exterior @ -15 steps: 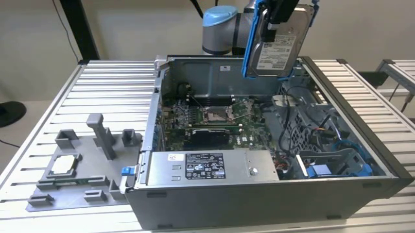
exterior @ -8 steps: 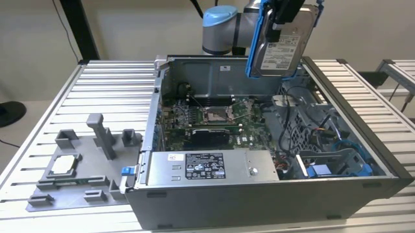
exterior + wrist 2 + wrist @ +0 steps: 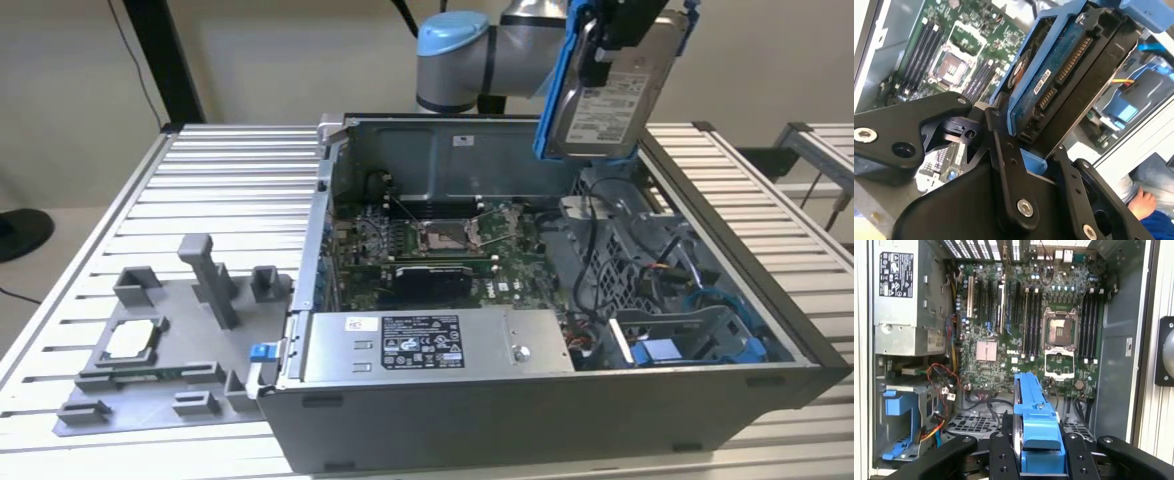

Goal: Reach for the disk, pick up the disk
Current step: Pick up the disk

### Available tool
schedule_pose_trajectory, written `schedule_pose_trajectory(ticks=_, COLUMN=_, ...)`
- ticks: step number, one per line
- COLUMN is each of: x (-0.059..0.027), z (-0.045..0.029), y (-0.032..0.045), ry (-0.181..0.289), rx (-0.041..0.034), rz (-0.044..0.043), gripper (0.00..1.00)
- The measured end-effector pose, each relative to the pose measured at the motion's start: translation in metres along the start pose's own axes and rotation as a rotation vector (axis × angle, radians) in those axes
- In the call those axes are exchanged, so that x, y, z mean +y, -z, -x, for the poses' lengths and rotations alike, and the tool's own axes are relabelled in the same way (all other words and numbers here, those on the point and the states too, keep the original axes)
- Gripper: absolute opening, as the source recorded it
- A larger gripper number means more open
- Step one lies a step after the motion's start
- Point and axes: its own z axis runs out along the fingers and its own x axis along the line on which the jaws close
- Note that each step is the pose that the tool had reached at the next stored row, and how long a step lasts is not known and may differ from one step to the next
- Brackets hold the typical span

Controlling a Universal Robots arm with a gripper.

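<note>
The gripper (image 3: 617, 40) pinches the disk (image 3: 611, 95) by its blue bracket and holds it clear above the open computer case (image 3: 747, 330), near the back wall, long axis hanging almost straight down

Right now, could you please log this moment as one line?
gripper: shut on disk | disk: lifted above open computer case

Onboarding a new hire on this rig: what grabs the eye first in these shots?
The disk in its blue bracket, clamped in the gripper and hanging tilted in the air above the open computer case. Below it lies the exposed motherboard, with the grey power supply box along the case's near wall in the exterior view. On the exterior view's left a grey fixture plate rests on the slatted table.
</note>
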Motion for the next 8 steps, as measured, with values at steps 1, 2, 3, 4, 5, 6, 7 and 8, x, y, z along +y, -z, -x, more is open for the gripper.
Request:
schedule_pose_trajectory(ticks=1, x=-0.0043, z=-0.0001, y=0.0000, ry=0.000, rx=-0.0001, rz=0.0000, gripper=0.00)
schedule_pose_trajectory(ticks=2, x=-0.0086, z=-0.0002, y=0.0000, ry=0.000, rx=0.0000, rz=0.0000, gripper=0.00)
schedule_pose_trajectory(ticks=3, x=-0.0128, z=-0.0003, y=0.0000, ry=0.000, rx=0.0000, rz=0.0001, gripper=0.00)
schedule_pose_trajectory(ticks=4, x=-0.0168, z=-0.0004, y=0.0000, ry=0.000, rx=-0.0001, rz=0.0001, gripper=0.00)
schedule_pose_trajectory(ticks=5, x=-0.0210, z=-0.0005, y=0.0000, ry=0.000, rx=-0.0001, rz=0.0002, gripper=0.00)
schedule_pose_trajectory(ticks=6, x=-0.0247, z=-0.0006, y=0.0000, ry=0.000, rx=-0.0001, rz=0.0002, gripper=0.00)
schedule_pose_trajectory(ticks=7, x=-0.0284, z=-0.0007, y=0.0000, ry=0.000, rx=-0.0001, rz=0.0002, gripper=0.00)
schedule_pose_trajectory(ticks=8, x=-0.0319, z=-0.0008, y=0.0000, ry=0.000, rx=-0.0001, rz=0.0002, gripper=0.00)
